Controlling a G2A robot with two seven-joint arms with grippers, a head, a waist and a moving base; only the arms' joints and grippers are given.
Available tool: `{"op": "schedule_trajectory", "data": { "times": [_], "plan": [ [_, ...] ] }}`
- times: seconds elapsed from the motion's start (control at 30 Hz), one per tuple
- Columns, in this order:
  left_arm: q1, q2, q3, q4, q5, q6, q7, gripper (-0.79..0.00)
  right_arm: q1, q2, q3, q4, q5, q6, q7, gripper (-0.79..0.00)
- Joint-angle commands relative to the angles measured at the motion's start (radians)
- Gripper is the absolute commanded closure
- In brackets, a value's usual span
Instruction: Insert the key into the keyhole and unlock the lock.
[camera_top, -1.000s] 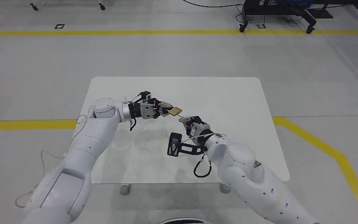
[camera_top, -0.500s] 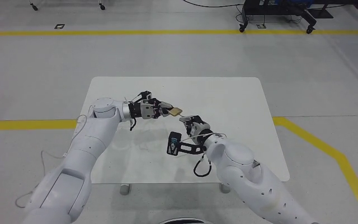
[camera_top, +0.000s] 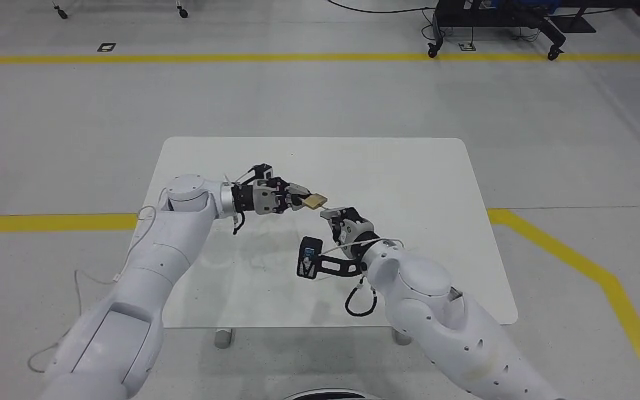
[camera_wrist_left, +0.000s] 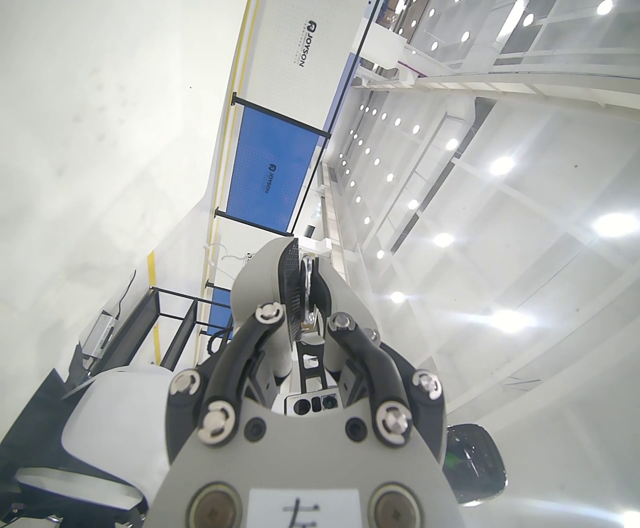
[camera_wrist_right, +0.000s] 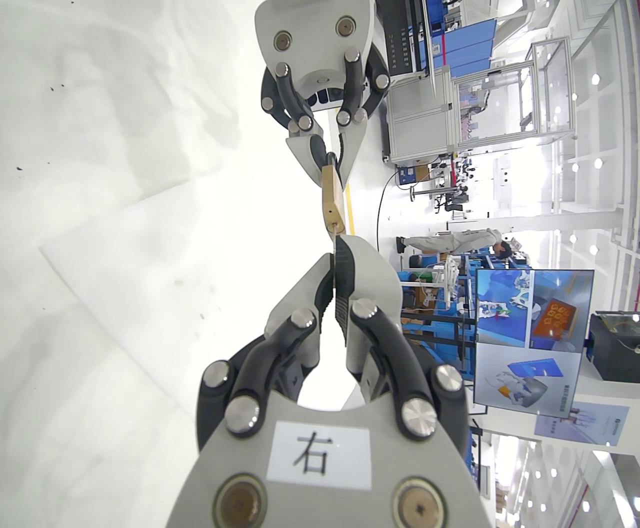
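The grey floor (camera_top: 300, 100) lies all around, with a yellow line (camera_top: 250, 57) across it far behind the worktop and a black cart (camera_top: 495, 20) past that line. The white worktop (camera_top: 420, 170) sits in the middle. Both arms reach over it and meet above its middle part.

The left arm (camera_top: 170, 240) comes in from the left side. The right arm (camera_top: 430, 300) comes up from the near right edge. The two pincers point at each other, tip to tip, and between them are just the lock and the key.

The left pincer (camera_top: 297, 200) is clamped on the lock (camera_top: 314, 200). Its pads squeeze the silver shackle (camera_wrist_left: 308, 272), and the gold body sticks out past the fingertips, up in the air above the worktop. In the right wrist view the lock (camera_wrist_right: 331, 197) hangs out from the left pincer (camera_wrist_right: 327, 160) with its keyhole end facing the other arm.

The right pincer (camera_wrist_right: 336, 260) is pressed together on the key (camera_wrist_right: 333, 246). Most of the key is hidden by the black pads. A thin bit of blade shows, and it touches the keyhole end of the lock. I cannot tell how far in it goes.

A blue board (camera_wrist_left: 270, 180) and a big screen (camera_wrist_right: 530, 340) stand far off in the room.
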Motion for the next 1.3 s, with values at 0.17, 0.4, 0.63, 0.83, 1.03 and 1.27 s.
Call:
{"op": "schedule_trajectory", "data": {
  "times": [0.17,0.4,0.63,0.83,1.03,1.27],
  "plan": [
    [0.003,0.0,-0.001,-0.004,0.004,0.006,0.0,0.0,-0.003,-0.005,-0.005,0.001,-0.016,-0.014,0.006,0.0],
    [0.003,0.0,-0.003,-0.006,0.01,0.001,-0.002,0.0,-0.004,-0.011,-0.004,0.0,-0.02,-0.023,0.006,0.0],
    [0.004,0.0,-0.003,-0.01,0.011,0.002,-0.014,0.0,-0.004,-0.016,-0.002,0.002,-0.021,-0.027,0.0,0.0],
    [0.006,-0.001,-0.004,-0.013,0.005,0.009,-0.027,0.0,-0.004,-0.021,0.001,0.007,-0.021,-0.021,-0.007,0.0],
    [0.009,-0.001,-0.007,-0.013,0.003,0.01,-0.03,0.0,-0.002,-0.026,0.001,0.018,-0.02,-0.017,-0.015,0.0],
    [0.014,0.0,-0.011,-0.021,0.001,0.009,-0.035,0.0,0.002,-0.032,0.006,0.033,-0.011,-0.01,-0.025,0.0]
  ]
}}
